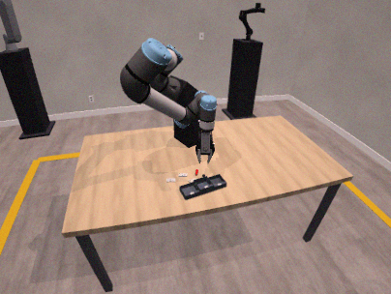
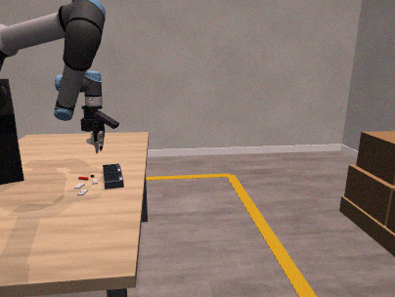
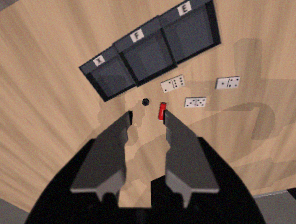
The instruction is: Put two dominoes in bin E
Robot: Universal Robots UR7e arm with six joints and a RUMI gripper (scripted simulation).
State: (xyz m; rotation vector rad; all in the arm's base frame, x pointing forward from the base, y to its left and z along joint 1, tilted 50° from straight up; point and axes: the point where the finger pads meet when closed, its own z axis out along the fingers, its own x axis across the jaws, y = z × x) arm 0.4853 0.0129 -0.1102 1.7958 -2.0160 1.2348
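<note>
A black tray of three bins marked X (image 3: 100, 75), F (image 3: 142, 52) and E (image 3: 190, 27) lies on the wooden table; it also shows in the top view (image 1: 203, 186) and the exterior view (image 2: 112, 176). All three bins look empty. Three white dominoes (image 3: 173, 83), (image 3: 195, 102), (image 3: 227, 82) lie flat on the table beside the E end of the tray. My gripper (image 3: 147, 111) hangs above the table near the tray, as the top view shows (image 1: 203, 159). Its fingers are partly open with nothing between them.
A small red piece (image 3: 162, 111) and a small black piece (image 3: 145, 102) lie on the table just below my fingertips. The table's right edge in the exterior view is close to the tray. Black pedestals stand behind the table.
</note>
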